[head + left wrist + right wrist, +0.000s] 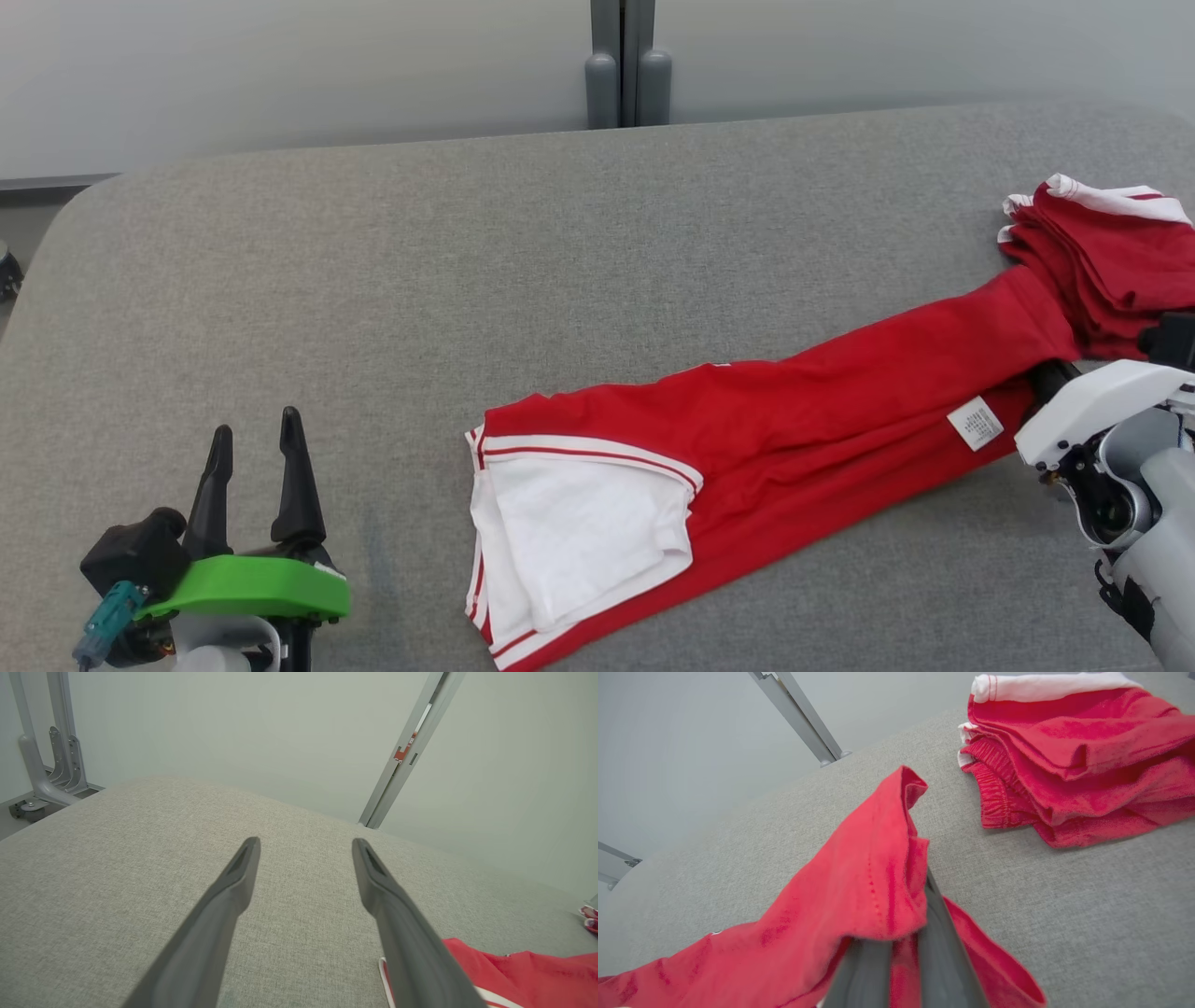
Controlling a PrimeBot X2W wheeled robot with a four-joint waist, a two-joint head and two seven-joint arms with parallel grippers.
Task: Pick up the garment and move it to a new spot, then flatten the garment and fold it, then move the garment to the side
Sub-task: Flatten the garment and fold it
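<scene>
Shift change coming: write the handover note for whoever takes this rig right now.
Left end effector: open, empty, over the grey table, left of the red garment.
Right end effector: shut on the red garment's right end.
The red garment lies stretched across the grey table, white panel at its left end; a folded red pile lies beyond the grip.
Done: grasp, move, flatten.
Left: finish the fold, set aside.

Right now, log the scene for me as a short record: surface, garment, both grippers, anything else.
surface: grey fabric table
garment: red with white trim, stretched lengthwise, partly folded
right gripper: shut on the garment's right end
left gripper: open, empty, at near left, apart from the garment
other: folded red pile at far right
</scene>
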